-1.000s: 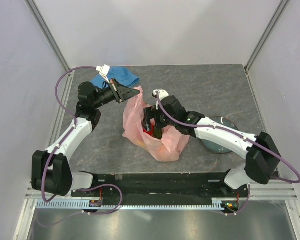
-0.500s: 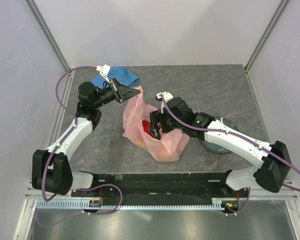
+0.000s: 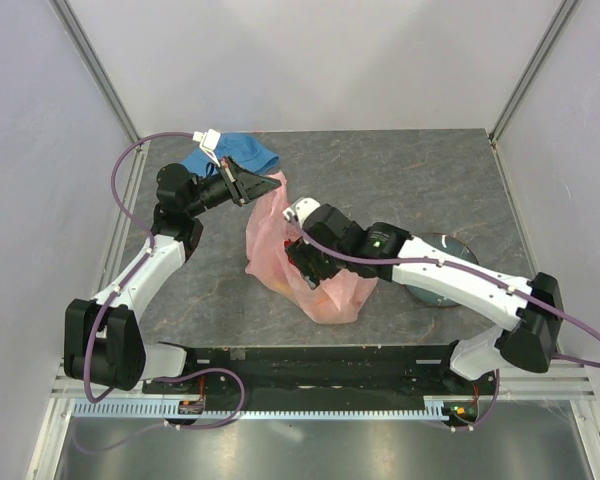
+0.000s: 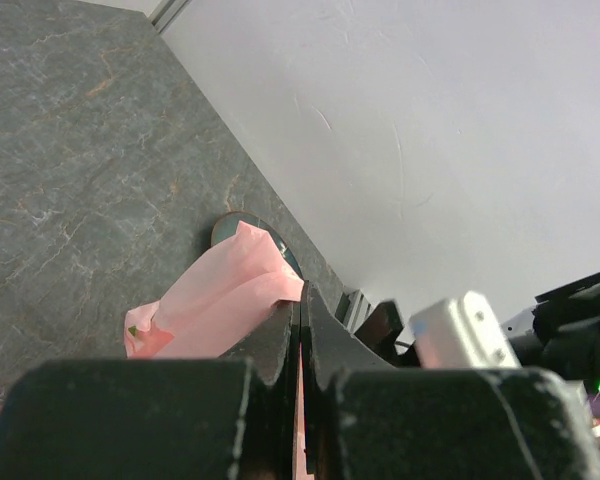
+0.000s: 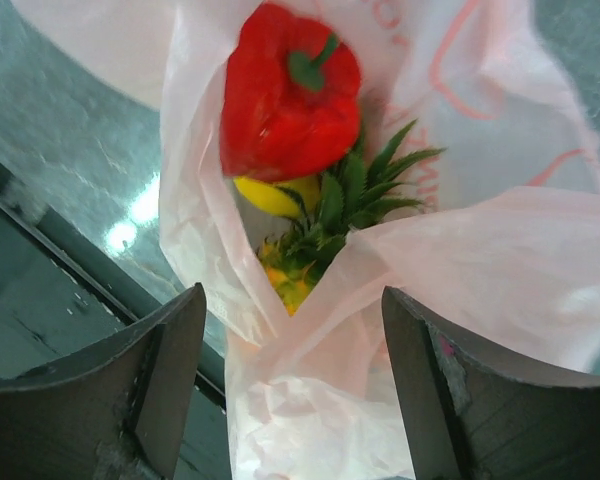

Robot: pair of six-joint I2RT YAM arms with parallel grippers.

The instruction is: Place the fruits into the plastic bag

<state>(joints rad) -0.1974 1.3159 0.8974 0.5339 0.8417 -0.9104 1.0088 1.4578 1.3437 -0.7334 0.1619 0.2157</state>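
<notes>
The pink plastic bag (image 3: 325,285) lies mid-table, its mouth held up. My left gripper (image 3: 258,186) is shut on one handle of the bag (image 4: 220,300), pulling it up to the left. My right gripper (image 3: 305,262) hovers over the mouth, open; a fold of the bag (image 5: 310,380) lies between its fingers (image 5: 170,360) without being pinched. Inside the bag I see a shiny red fruit (image 5: 290,95), a yellow mango (image 5: 270,195) and a pineapple with a green crown (image 5: 365,190). No fruit is in either gripper.
A dark round plate (image 3: 442,278) sits to the right of the bag, partly under my right arm, and shows behind the bag in the left wrist view (image 4: 230,226). A blue cloth hat (image 3: 230,152) lies at the back left. Enclosure walls stand on three sides.
My right arm has swung its wrist to the left and a little nearer over the bag's mouth, and its jaws have narrowed slightly. The left arm and the bag handle have not moved.
</notes>
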